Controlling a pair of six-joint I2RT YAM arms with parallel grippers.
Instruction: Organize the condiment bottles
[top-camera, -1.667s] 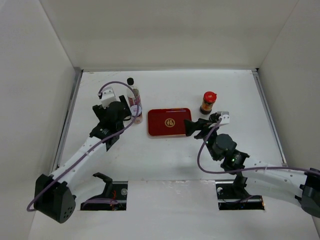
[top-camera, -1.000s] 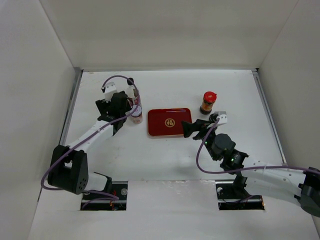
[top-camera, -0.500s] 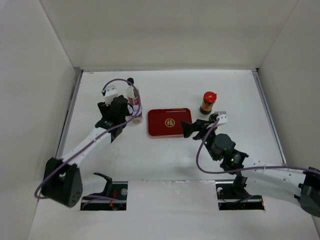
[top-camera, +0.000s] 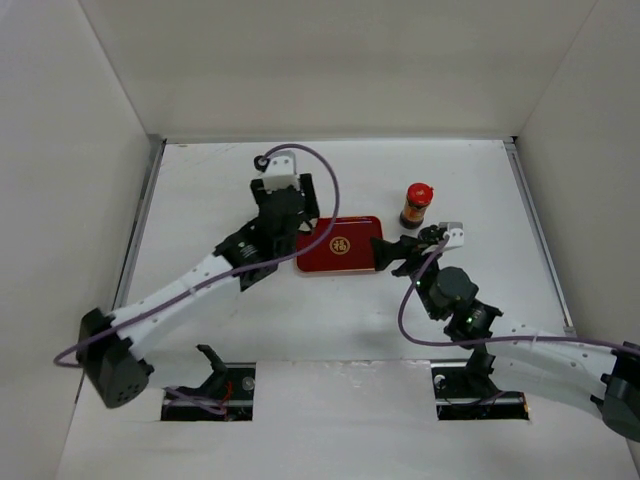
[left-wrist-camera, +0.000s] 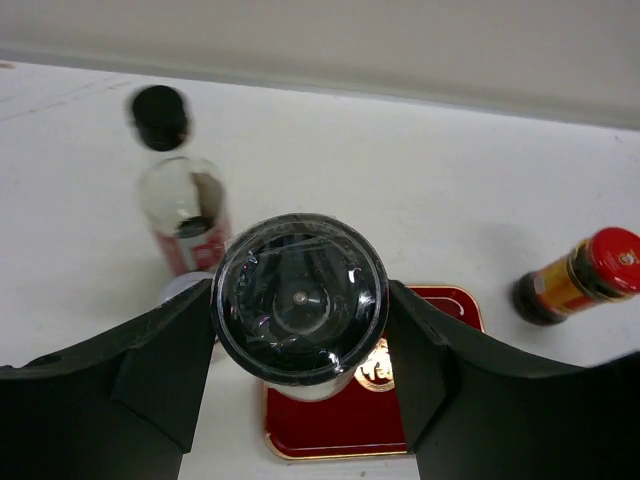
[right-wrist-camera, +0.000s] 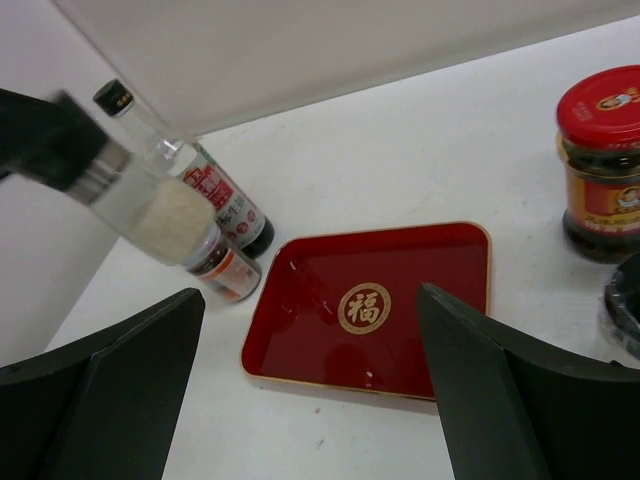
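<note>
- The left gripper (left-wrist-camera: 300, 325) grips a small jar (left-wrist-camera: 300, 290) up in the air by the red tray's (right-wrist-camera: 440, 260) left side.
- The right gripper (right-wrist-camera: 308, 300) is wide open and holds nothing.

The left pincer (left-wrist-camera: 300, 315) clamps a jar (left-wrist-camera: 300, 295), red tray (left-wrist-camera: 340, 436) behind it.
</note>
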